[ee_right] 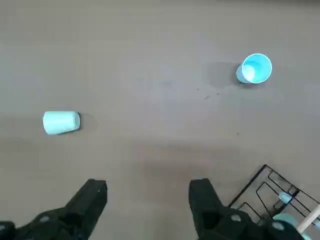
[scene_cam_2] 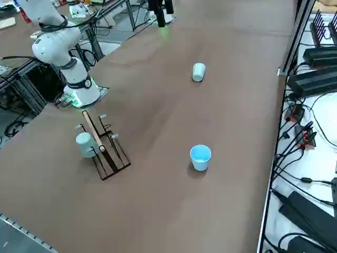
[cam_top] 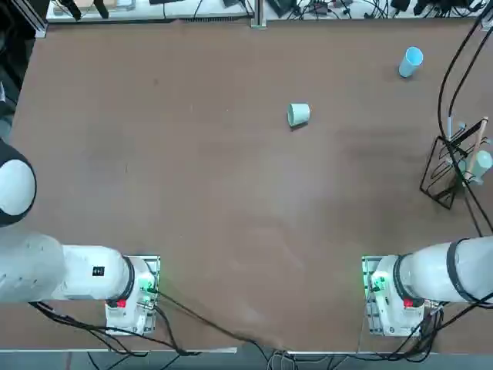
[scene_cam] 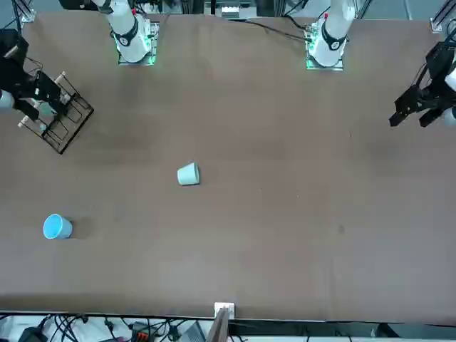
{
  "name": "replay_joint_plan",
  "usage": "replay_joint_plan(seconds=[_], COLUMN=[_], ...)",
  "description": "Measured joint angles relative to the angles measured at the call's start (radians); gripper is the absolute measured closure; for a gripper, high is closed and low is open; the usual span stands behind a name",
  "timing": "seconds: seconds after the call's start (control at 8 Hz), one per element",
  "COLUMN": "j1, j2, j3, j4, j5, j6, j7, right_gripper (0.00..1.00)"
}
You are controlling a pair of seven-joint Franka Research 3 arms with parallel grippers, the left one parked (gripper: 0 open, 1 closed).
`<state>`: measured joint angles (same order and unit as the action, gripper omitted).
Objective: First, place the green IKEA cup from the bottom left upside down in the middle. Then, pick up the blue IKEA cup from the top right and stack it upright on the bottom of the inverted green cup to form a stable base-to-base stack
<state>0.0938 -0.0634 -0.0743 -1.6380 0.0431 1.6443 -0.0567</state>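
Above the brown bench (cam_top: 231,216), the right gripper (ee_right: 149,184) is hovering, jaws standing wide apart, holding nothing. The pale mint-green plastic tumbler (cam_top: 299,114) is resting on its side; the sky-blue plastic tumbler (cam_top: 410,62) is standing upright, well apart.

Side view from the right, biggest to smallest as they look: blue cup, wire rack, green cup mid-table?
1. wire rack
2. blue cup
3. green cup
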Motion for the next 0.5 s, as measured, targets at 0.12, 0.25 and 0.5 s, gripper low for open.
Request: replay_joint_plan(seconds=[0.12,0.25,0.5], j1=[0.000,0.001,0.002], j2=[0.000,0.003,0.016], j3=[0.000,0.001,0.010], j4=[0.000,0.001,0.001], j5=[0.000,0.000,0.001], j6=[0.000,0.000,0.000], j7=[0.000,0.000,0.000], right_gripper=[0.00,0.00,0.00])
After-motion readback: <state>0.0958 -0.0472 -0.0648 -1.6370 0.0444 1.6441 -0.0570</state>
